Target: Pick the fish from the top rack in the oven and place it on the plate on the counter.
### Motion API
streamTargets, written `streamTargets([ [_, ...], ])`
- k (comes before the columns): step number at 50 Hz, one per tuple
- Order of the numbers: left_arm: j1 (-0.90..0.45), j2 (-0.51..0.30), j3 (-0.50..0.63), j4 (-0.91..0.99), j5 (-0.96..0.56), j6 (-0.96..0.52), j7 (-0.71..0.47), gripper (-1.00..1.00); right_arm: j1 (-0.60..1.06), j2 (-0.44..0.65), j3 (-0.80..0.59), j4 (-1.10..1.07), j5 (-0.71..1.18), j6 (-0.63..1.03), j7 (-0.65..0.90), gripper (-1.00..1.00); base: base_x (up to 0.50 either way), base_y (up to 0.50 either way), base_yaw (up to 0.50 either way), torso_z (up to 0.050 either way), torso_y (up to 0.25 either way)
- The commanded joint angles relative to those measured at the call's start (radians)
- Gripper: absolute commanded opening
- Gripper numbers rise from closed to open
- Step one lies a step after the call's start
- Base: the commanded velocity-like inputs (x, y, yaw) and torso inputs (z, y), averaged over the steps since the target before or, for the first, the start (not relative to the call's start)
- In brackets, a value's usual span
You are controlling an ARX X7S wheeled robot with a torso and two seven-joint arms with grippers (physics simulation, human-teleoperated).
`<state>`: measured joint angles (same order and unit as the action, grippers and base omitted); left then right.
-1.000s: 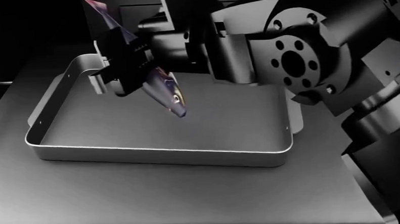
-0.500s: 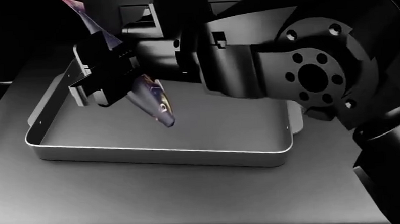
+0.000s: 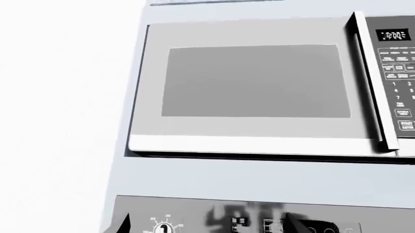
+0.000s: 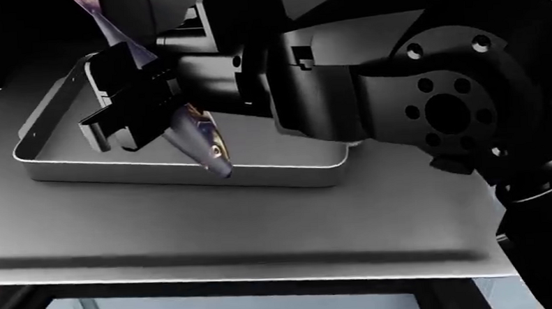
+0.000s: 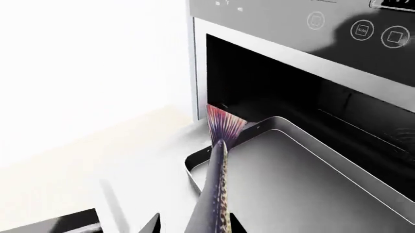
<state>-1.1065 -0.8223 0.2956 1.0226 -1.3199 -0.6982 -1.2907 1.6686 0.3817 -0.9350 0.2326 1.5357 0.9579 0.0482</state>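
My right gripper [image 4: 139, 108] is shut on the fish [image 4: 199, 140], a slender purplish-blue body hanging head down above the grey baking tray [image 4: 184, 170]. Its pinkish tail [image 4: 97, 16] points up and back. The tray rests on the top rack [image 4: 260, 228], a flat grey sheet drawn out of the oven [image 5: 292, 73]. In the right wrist view the fish [image 5: 217, 194] runs between the tips of the right gripper [image 5: 196, 225], tail [image 5: 224, 124] toward the dark oven mouth. My left gripper [image 3: 207, 228] is open and holds nothing. The plate and the counter are out of view.
The left wrist view faces a white microwave [image 3: 253, 87] with its keypad [image 3: 397, 82], above a control panel with a dial [image 3: 162, 227]. My bulky right arm [image 4: 423, 99] covers the tray's right end. The rack's front edge [image 4: 262, 270] shows low in the head view.
The right gripper has carried the fish further left over the tray. The head view has shifted, so the tray sits higher in frame and the rack's front edge now shows.
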Motion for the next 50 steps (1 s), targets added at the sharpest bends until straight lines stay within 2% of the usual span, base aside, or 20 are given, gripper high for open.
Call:
streamTargets([
  [1, -0.002, -0.002, 0.009, -0.005, 0.006, 0.007, 0.005, 1.0, 0.004, -0.001, 0.001, -0.002, -0.008, -0.001, -0.01, -1.0, -0.45, -0.44, 0.0, 0.0, 0.0],
  [14, 0.013, -0.012, 0.012, 0.0, 0.015, 0.021, 0.004, 1.0, 0.001, -0.001, -0.002, -0.013, -0.005, -0.002, -0.01, -1.0, -0.37, -0.48, 0.0, 0.0, 0.0],
  [50, 0.013, -0.025, 0.041, -0.002, 0.03, 0.048, 0.004, 1.0, 0.006, 0.004, -0.011, -0.035, -0.018, -0.009, -0.021, -1.0, -0.03, -0.5, 0.0, 0.0, 0.0],
])
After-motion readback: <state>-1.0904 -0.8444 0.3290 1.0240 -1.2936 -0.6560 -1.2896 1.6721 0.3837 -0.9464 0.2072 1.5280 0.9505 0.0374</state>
